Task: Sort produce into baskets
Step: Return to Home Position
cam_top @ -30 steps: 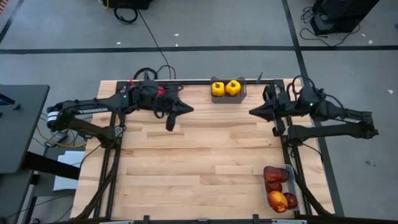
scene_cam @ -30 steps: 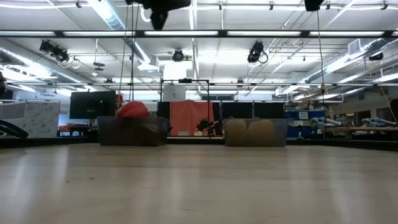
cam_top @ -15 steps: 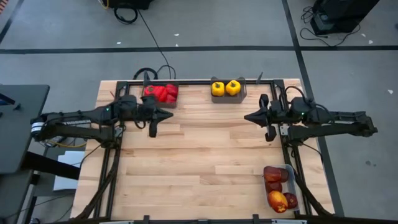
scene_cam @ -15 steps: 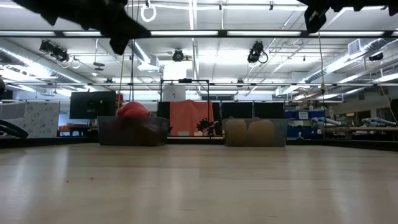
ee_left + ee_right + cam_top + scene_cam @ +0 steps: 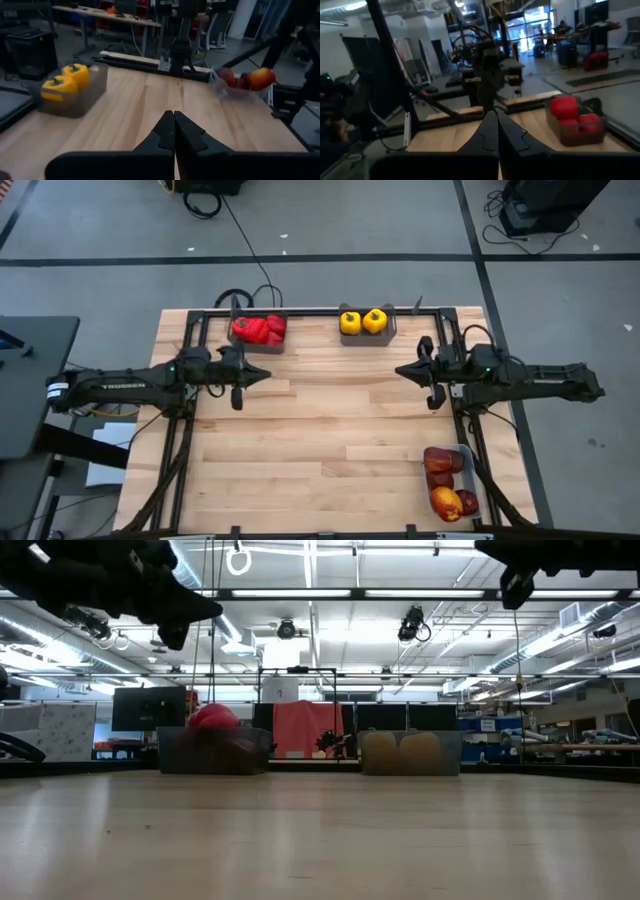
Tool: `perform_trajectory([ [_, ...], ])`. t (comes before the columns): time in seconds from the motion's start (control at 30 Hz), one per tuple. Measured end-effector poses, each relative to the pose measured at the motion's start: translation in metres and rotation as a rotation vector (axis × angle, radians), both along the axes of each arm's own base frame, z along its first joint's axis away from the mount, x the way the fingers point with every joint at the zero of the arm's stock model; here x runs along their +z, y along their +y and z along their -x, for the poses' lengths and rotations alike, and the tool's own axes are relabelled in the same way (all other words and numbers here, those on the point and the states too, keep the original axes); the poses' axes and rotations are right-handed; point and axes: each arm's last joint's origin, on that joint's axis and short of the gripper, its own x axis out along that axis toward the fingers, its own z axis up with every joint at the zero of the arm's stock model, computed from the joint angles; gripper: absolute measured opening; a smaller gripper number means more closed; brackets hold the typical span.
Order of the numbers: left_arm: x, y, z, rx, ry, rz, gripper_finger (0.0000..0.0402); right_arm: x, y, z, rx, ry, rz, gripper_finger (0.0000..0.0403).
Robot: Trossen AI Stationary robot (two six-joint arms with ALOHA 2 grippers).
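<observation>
Red bell peppers fill a dark bin at the table's far edge. Two yellow peppers sit in a second dark bin to its right. Dark red apples lie in a clear tray at the near right corner. My left gripper hangs shut above the table's left side, pointing level toward the right. My right gripper hangs shut above the right side and faces it. Both are empty and well above the wood.
The bare wooden tabletop stretches between the two arms and toward the near edge. A dark metal frame runs along the far edge and down both sides. In the low view both bins stand at the far edge.
My left gripper has drawn back from above the red-pepper bin toward the table's left edge and has sunk, which uncovers the peppers in the high view. My right gripper has come down a little, still pointing toward the left. Both have stayed shut.
</observation>
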Motion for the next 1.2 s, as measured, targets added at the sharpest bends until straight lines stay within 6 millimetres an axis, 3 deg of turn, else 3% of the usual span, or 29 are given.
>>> perform_trajectory([
  [0.27,-0.001,-0.005,0.025,-0.008,0.058,-0.041,0.0001,-0.006,0.002,0.031,-0.025,0.053,0.022,0.0000],
  [0.43,-0.016,-0.006,0.037,0.024,-0.042,-0.079,0.0001,-0.010,0.002,0.040,-0.033,-0.003,0.069,0.0001],
  [0.67,-0.030,-0.008,0.044,0.022,-0.160,-0.029,0.0001,-0.035,0.002,0.037,-0.013,-0.098,-0.001,0.0003],
  [0.87,-0.038,-0.008,0.045,0.017,-0.077,-0.056,0.0002,-0.064,0.003,0.032,0.023,-0.045,-0.064,0.0003],
  [1.2,-0.043,-0.009,0.045,-0.025,-0.022,-0.081,0.0003,-0.085,0.003,0.029,0.031,-0.043,-0.053,0.0004],
])
